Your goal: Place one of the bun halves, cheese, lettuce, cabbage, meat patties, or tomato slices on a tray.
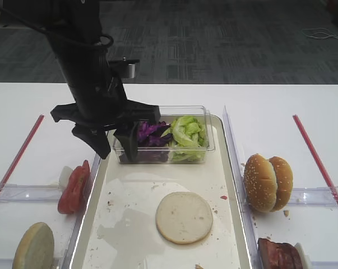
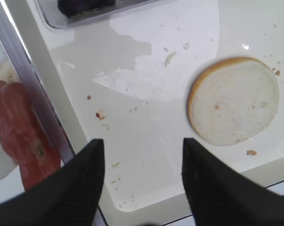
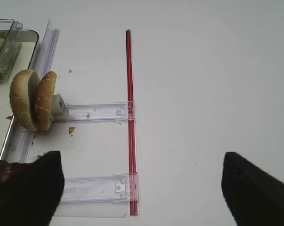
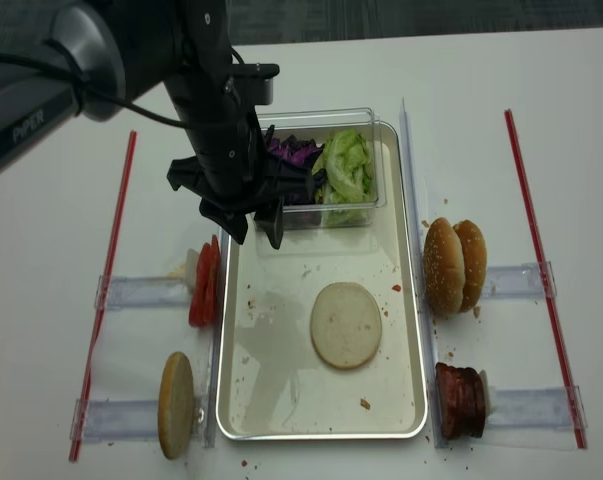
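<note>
Lying on the tray [image 4: 406, 330], bun half [image 2: 233, 100] beside open, empty left hand [image 2: 142, 176].

Both high views look down at tray [image 1: 227, 185]; realsense higher, steeper. Left wrist view close above tray floor, right wrist view over table [image 3: 203, 84]. All share tray.

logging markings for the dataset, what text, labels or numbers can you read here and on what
"PiPER": pale letters on the arm link at the left edge of the second high view, slanted and partly cut off by the frame.
No other text, label or number can be read on the tray, tub, rails or table in any view.
</note>
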{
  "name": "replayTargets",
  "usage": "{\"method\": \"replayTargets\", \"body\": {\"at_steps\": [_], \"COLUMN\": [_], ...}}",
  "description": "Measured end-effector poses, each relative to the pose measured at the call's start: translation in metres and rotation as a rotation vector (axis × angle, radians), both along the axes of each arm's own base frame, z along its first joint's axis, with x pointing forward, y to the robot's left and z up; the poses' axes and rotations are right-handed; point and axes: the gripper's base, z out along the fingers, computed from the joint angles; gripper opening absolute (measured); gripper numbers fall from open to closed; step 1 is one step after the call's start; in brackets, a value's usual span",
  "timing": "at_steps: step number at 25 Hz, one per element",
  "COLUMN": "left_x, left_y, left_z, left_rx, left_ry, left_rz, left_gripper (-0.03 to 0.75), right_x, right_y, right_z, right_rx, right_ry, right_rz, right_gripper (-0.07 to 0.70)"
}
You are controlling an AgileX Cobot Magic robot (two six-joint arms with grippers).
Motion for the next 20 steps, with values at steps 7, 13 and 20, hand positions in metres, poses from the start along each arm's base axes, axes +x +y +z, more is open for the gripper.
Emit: {"method": "replayTargets", "body": {"at_steps": [7,13,20], "left_x": [0.001,0.002,0.006], "left_y": [0.002,0.004,0.017], "left_z": [0.001,0.001,0.007], "left_rx": [0.018,0.042,0.079], "left_ry": [-0.012,-0.023,-0.061], "left_rz": [-0.006,-0.014,0.016], "left_gripper": [0.394,0.394,0.394], "right_x": [0.0,0.0,0.0], "right_y": [0.0,0.0,0.0], "right_z": [0.0,0.0,0.0], "right_rx": [0.0,0.0,0.0], "right_ry": [0.0,0.0,0.0], "right_rz": [0.0,0.0,0.0], "right_gripper": [0.698,0.698,0.698]}}
